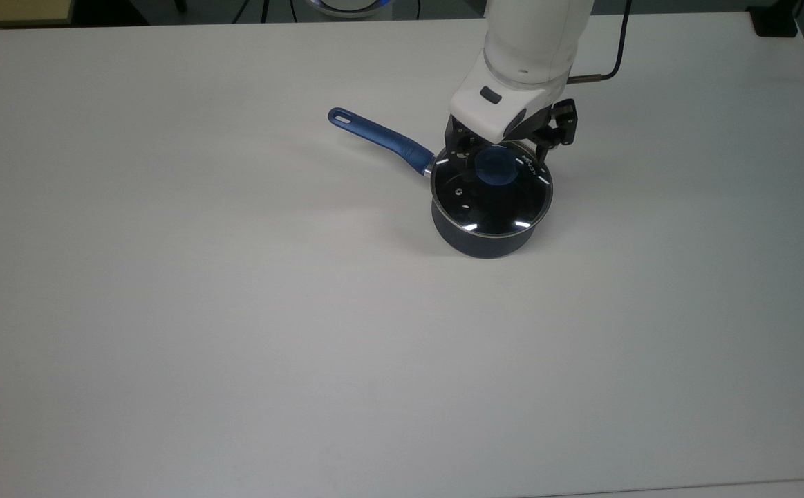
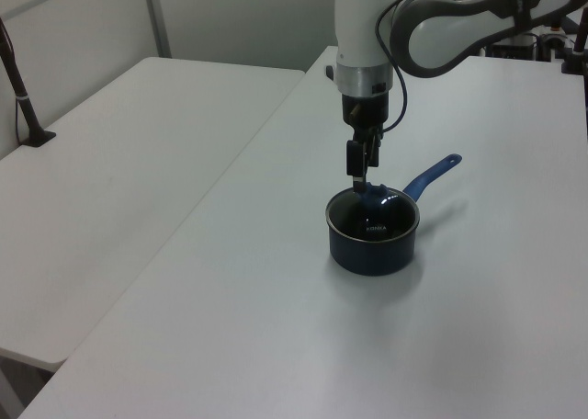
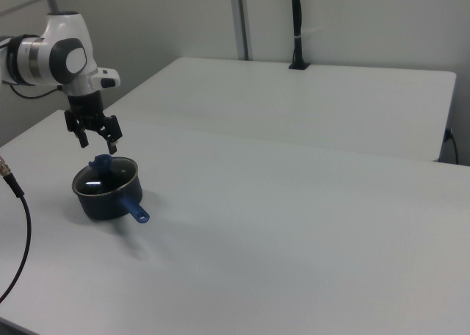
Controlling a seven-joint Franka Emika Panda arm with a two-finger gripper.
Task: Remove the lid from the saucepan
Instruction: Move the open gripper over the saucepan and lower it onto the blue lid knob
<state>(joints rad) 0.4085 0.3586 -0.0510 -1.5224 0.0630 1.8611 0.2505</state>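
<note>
1. We see white lettering near the rim of the lid (image 1: 491, 190), reading "KONKA".
2. The saucepan (image 2: 372, 244) stands on the white table (image 1: 236, 311) toward the top view's upper right; bare table surrounds it on all sides; its blue handle points to the top view's upper left.
3. The pincer (image 3: 96, 143) hangs spread directly over the lid's blue knob (image 1: 497, 168), fingers on either side of it and not closed on it; the lid sits on the saucepan.

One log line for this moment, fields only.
phase: approach | gripper: open, above knob | lid: seated on saucepan | contact: none seen | next: likely descend, close on knob
</note>
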